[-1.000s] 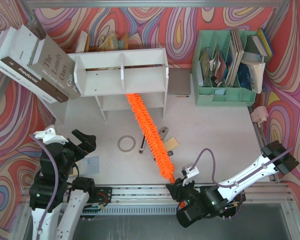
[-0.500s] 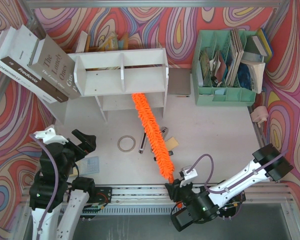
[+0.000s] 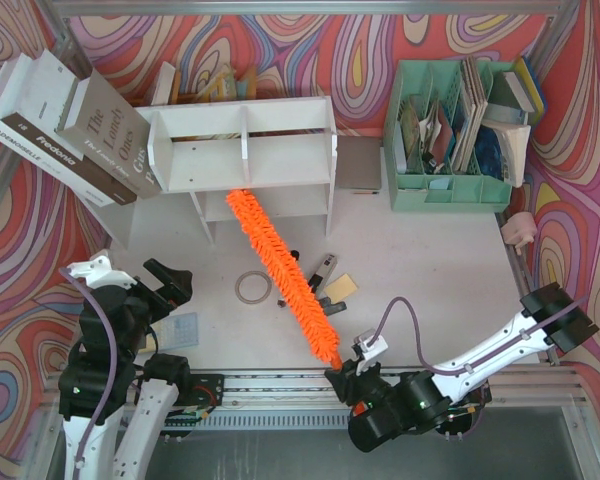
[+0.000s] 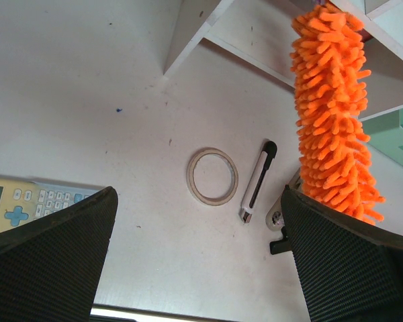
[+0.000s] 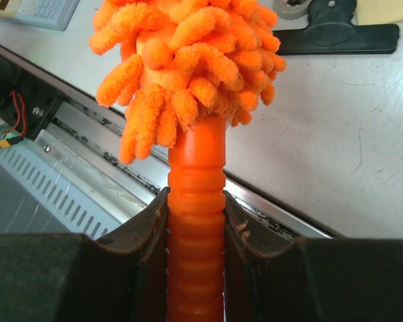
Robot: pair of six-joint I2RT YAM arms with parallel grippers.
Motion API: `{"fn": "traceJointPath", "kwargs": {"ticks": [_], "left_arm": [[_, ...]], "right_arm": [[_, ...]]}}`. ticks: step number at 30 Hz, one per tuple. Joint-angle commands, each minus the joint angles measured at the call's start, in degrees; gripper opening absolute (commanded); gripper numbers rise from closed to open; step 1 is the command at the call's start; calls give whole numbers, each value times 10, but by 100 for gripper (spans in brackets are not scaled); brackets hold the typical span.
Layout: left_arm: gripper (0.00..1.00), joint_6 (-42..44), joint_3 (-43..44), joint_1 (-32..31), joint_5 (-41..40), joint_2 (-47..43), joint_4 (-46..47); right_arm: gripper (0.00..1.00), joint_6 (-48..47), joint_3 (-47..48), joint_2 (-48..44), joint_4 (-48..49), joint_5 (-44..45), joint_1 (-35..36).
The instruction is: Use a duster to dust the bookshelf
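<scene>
Dusting stroke in hand, lower tier. My right hand point(image 5: 196, 221) is clenched on the ribbed orange handle of the duster point(image 3: 280, 265), well out in front of the bookshelf point(image 3: 242, 150), at the near edge of the bench point(image 3: 430, 250). The fluffy head slants from there up to the bookshelf. Its tip sits at the mouth of the lower tier, left of the centre line, under the upper board. I cannot tell whether the strands touch the lower board or hang just above it. My left hand point(image 3: 165, 288) is released, holding nothing, out from the bookshelf's front-left corner. As I judge it, the next move calls for pushing the tip deeper and sweeping it sideways along that tier. The head should pass over the tape ring point(image 3: 252, 288) and cutter point(image 3: 283, 285) lying before the bookshelf, and the pressure should be light so the bookshelf does not shift.
</scene>
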Motion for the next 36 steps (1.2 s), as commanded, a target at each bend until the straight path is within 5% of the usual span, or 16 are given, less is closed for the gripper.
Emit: {"fn": "traceJointPath", "kwargs": {"ticks": [1,7,14,17,20,25,32,36], "left_arm": [[98,5,-7,3,1,-4,6],[98,5,-7,3,1,-5,6],[98,6,-7,3,2,-5,6],[98,6,-7,3,2,-6,6],[98,6,-8,3,2,-4,7],[98,6,-7,3,3,-4,7],[98,7,-8,3,3,-3,6],[98,6,-7,3,3,-4,6]], "right_arm": [[0,152,38,19,-130,74,-1],[0,371,57,49,-296,76,-1],[0,457,92,103,-380,78,-1],[0,343,100,100,-314,87,0],[0,121,73,67,-122,86,0],[0,-60,-4,-6,77,67,-1],[0,-211,-17,1,218,0,-31],[0,-201,-6,14,205,-15,-47]]}}
